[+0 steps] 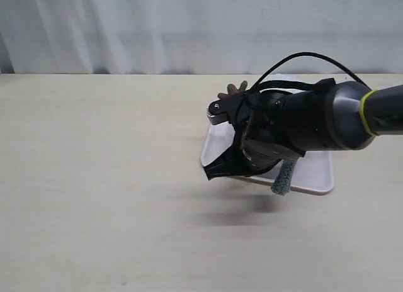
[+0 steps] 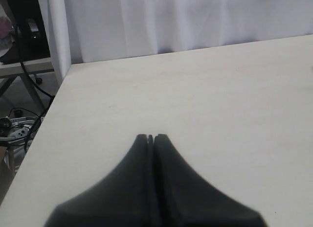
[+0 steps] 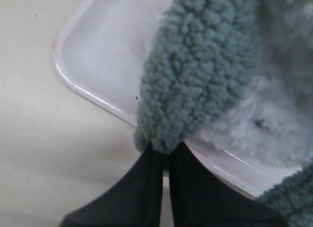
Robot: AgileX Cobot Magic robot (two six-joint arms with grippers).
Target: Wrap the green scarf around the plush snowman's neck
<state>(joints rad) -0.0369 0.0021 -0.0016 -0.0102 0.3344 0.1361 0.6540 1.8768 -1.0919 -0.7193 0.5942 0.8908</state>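
The right gripper [image 3: 164, 151] has its two black fingertips pressed together on the rounded end of the scarf [image 3: 200, 65], so the fuzzy green strip is pinched between them. From that pinch, in the right wrist view, the scarf runs across a white tray [image 3: 98, 56] and lies against the fluffy white snowman [image 3: 274, 104]. One small black dot shows on the plush. I cannot tell where its neck is. A second bit of green shows at the frame's edge.

In the exterior view the right arm [image 1: 315, 119] reaches in from the right edge to the centre and covers most of the tray [image 1: 318, 172]. A short piece of scarf [image 1: 283, 177] hangs just below the black wrist, over the tray's near rim. A brown twig arm [image 1: 236, 89] pokes up behind the arm.

The left gripper [image 2: 150, 137] is closed with nothing in it, its tips touching, above bare pale table [image 2: 220, 104], with a white curtain [image 2: 171, 19] beyond.
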